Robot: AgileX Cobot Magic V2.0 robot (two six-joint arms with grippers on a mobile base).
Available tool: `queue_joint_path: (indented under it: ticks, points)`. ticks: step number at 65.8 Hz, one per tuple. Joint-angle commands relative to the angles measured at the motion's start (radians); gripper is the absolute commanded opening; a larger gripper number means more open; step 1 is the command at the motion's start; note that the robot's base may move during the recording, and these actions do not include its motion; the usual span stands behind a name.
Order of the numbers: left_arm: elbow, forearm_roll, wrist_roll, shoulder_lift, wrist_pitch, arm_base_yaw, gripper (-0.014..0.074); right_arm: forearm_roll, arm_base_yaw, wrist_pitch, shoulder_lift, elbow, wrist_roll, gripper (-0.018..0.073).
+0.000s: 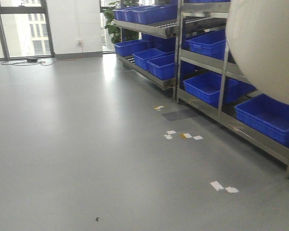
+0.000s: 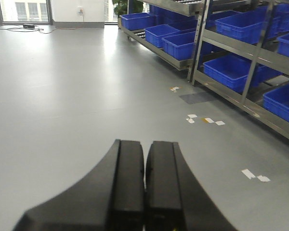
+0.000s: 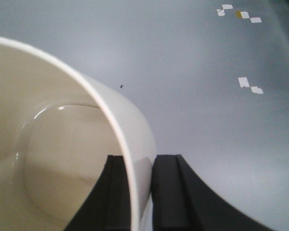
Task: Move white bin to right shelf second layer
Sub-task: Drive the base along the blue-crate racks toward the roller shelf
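A: Right gripper (image 3: 137,161) status?
B: I've got it clamped on the white bin (image 3: 62,144) wall, one finger inside, one outside. Left gripper (image 2: 145,144) is pinched together and empty.
A: Target bearing?
B: Right shelf (image 1: 222,82) is ahead-right of the bin, so the right arm is nearer. I can pick out the second layer among the blue crates (image 1: 209,86).
A: Labels?
B: None readable. Floor tape (image 1: 224,186) is blank.

L claw (image 2: 145,149): both black fingers (image 2: 127,183) pressed flat together, only a thin seam btwn, nothing held, pointing fwd & a bit down. R claw (image 3: 142,161) clamped on bin (image 3: 62,144) wall: one finger (image 3: 116,192) inside the rim, other outside, wall pinched btwn them, bin mouth facing back along the claw
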Motion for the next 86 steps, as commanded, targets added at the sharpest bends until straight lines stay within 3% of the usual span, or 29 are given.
queue_joint_path:
  ticks: [1,86]
  points:
    - [0.027,-0.002,-0.01,-0.021,-0.089,-0.003,0.0085,-0.006,-0.001,-0.086,-0.003,-0.029,-0.001,0.0057]
    - [0.027,-0.002,-0.01,-0.021,-0.089,-0.003,0.0085,-0.006,-0.001,-0.086,-0.003,-0.029,-0.001,0.0057]
